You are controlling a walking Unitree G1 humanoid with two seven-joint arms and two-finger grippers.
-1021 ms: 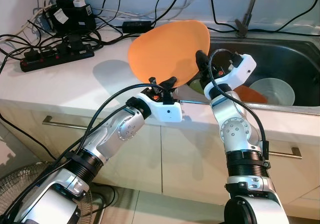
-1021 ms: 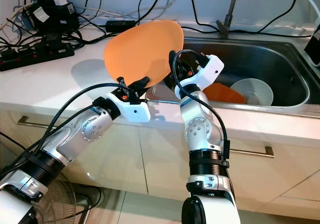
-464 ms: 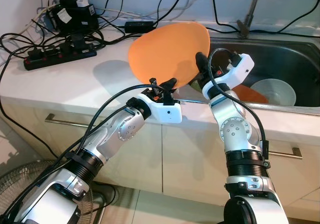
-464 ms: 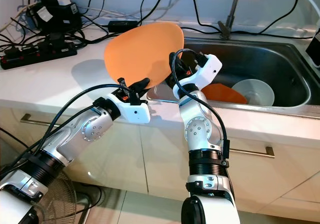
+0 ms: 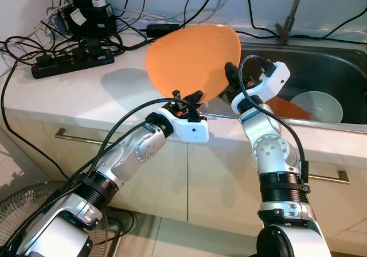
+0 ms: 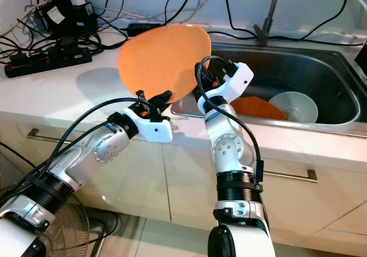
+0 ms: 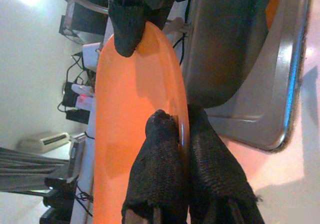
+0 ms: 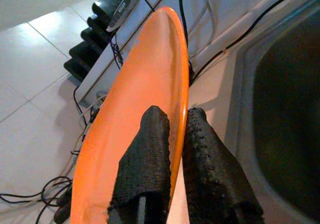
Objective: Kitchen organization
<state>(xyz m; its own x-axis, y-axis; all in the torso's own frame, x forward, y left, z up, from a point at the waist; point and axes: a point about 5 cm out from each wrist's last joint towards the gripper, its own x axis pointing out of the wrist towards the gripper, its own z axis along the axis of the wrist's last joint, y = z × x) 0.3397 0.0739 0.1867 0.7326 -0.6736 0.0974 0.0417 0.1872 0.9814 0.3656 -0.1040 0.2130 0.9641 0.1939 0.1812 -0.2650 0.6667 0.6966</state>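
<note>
Orange plate (image 5: 192,61), held roughly flat in the air above the inner edge of the counter (image 5: 74,96), at the sink's left rim, and pinched from two sides at once. The left gripper (image 5: 186,99) clamps the plate's near rim, its fingers (image 7: 160,154) closed with one on each face; the right gripper (image 5: 231,73) clamps the rim on the sink side in the same way, fingers (image 8: 150,149) closed across the thin edge. Both holds are shallow, near the rim only. Likely faults from here: if the two arms move out of step, the plate may twist and slide out of one narrow pinch; if one gripper lets go before the other bears the weight, the plate may swing or drop onto the counter edge or into the sink (image 5: 321,62), where a pale bowl (image 5: 317,104) and another orange dish (image 5: 287,108) lie. A power strip (image 5: 71,56) with tangled cables sits at the counter's far left corner, well apart from the plate.
</note>
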